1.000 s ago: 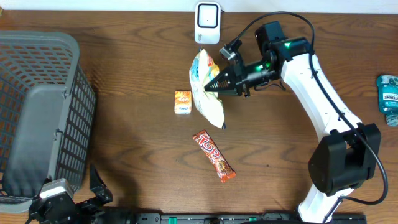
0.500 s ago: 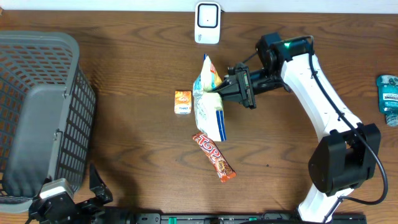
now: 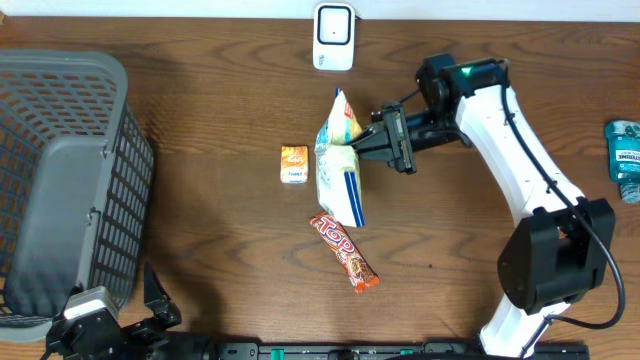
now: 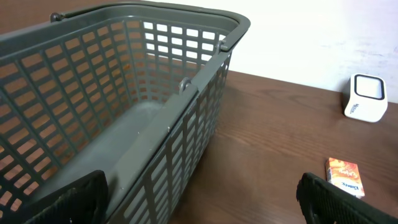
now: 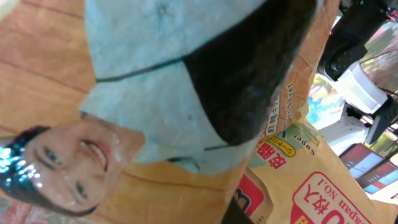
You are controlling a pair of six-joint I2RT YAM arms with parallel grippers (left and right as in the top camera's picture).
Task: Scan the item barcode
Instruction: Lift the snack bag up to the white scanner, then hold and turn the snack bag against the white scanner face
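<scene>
The item is a snack bag [image 3: 338,170], yellow and pale blue with a printed face, hanging tilted above the table's middle. My right gripper [image 3: 366,143] is shut on its right edge. In the right wrist view the bag [image 5: 155,106] fills nearly the whole frame and hides the fingers. The white barcode scanner [image 3: 333,37] stands at the table's far edge, a short way beyond the top of the bag. At the near left corner my left gripper [image 4: 199,202] is open beside the basket, with nothing between its fingers.
A grey mesh basket [image 3: 60,180] takes up the left side. A small orange box [image 3: 294,164] lies just left of the bag, and a red candy bar [image 3: 344,251] lies below it. A teal bottle [image 3: 625,160] lies at the right edge.
My right gripper has turned its wrist and shifted slightly right and toward me with the bag, which now hangs lower, over the candy bar's top end. The left arm is still.
</scene>
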